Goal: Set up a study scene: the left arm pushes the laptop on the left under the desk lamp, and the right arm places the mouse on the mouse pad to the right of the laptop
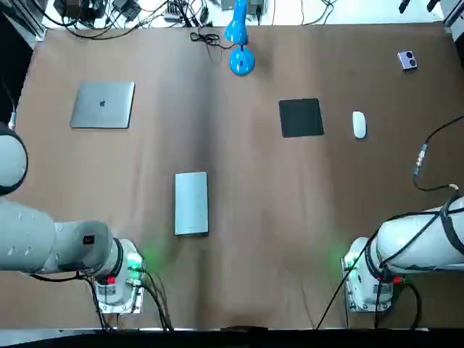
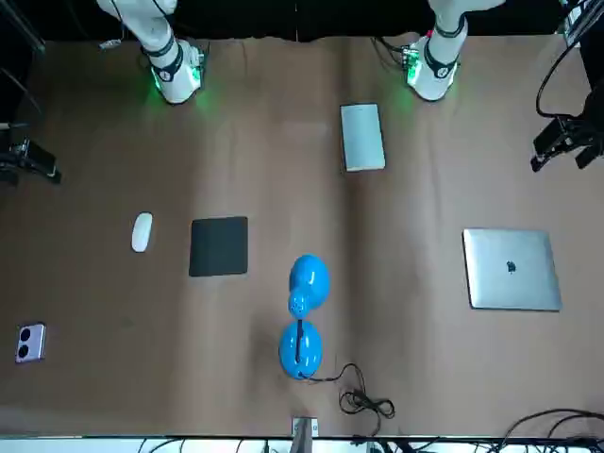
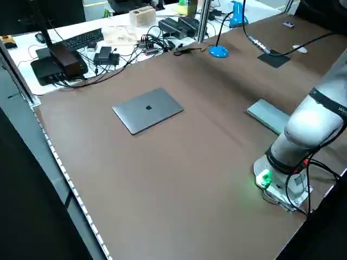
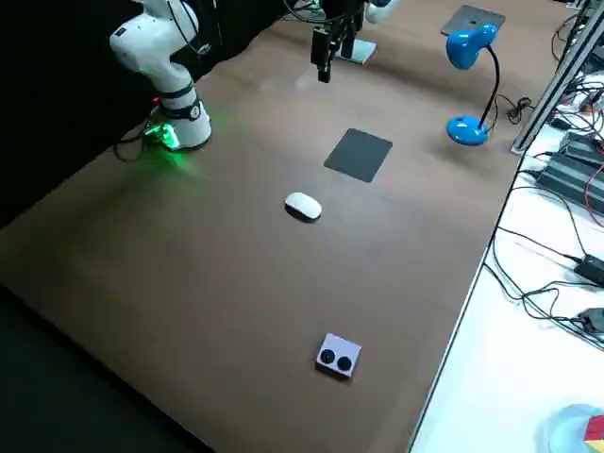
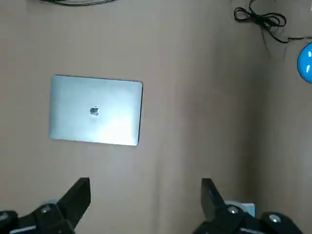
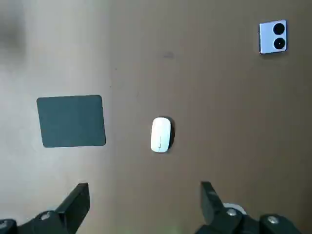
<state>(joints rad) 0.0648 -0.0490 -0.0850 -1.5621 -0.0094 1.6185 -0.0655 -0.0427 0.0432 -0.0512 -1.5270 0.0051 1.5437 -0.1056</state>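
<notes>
Finding the laptop lying closed and flat at the far left of the brown table, logo side up, well apart from the blue desk lamp. Seeing that lamp standing at the middle of the far edge, bending its head over the table and trailing a black cord beside it. Noticing the mouse resting directly on the table, just beside the right edge of the dark mouse pad but not touching it; nothing lying on the pad itself. Finding also a flat grey slab nearer to the arms, between lamp and left base, and a small white box with two dark circles at the far right corner.

Looking beyond the far edge: a white bench carrying a keyboard, cables and other gear. Showing a green light at each arm's base.

Hanging above the table on the near side of the laptop, the left gripper: fingers spreading wide, gripping nothing, touching nothing. Hanging likewise above the table on the near side of mouse and pad, the right gripper: spreading wide too, carrying nothing.
</notes>
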